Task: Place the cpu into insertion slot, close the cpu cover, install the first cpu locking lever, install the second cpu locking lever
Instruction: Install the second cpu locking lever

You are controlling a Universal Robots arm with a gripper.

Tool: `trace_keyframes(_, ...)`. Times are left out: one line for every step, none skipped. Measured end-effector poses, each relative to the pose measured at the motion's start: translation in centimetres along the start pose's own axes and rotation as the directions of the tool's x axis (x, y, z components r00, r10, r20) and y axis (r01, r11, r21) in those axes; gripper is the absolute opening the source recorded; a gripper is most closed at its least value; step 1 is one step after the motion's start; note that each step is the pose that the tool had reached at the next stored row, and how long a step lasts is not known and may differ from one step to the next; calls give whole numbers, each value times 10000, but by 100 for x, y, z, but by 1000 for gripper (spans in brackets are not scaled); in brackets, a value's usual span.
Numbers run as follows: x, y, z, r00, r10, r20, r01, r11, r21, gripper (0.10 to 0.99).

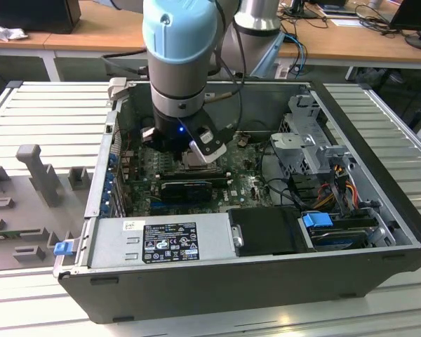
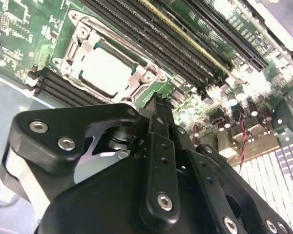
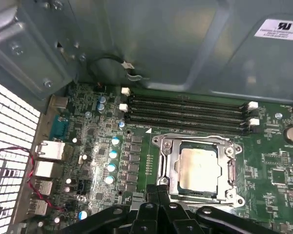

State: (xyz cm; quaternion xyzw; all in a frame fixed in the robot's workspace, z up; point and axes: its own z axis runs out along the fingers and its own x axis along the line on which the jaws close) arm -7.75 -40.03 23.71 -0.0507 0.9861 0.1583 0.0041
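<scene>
The cpu, a pale silver square, lies flat in the insertion slot on the green board. The cpu cover, a thin metal frame, lies down around the chip's face. My gripper is shut with nothing visible between its black fingers; its tip is just off one edge of the socket, a little above the board. In the exterior view my gripper hangs inside the open computer case over the socket, and the wrist hides most of it.
Long black memory slots run beside the socket. A black memory module stands in front of it, and the power supply sits along the front wall. The drive cage and cables fill the exterior view's right.
</scene>
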Motion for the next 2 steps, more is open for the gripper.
trace_keyframes(0,2,-6,10000,0,1,0,10000,-1,106)
trace_keyframes(0,3,-7,10000,0,2,0,10000,-2,106)
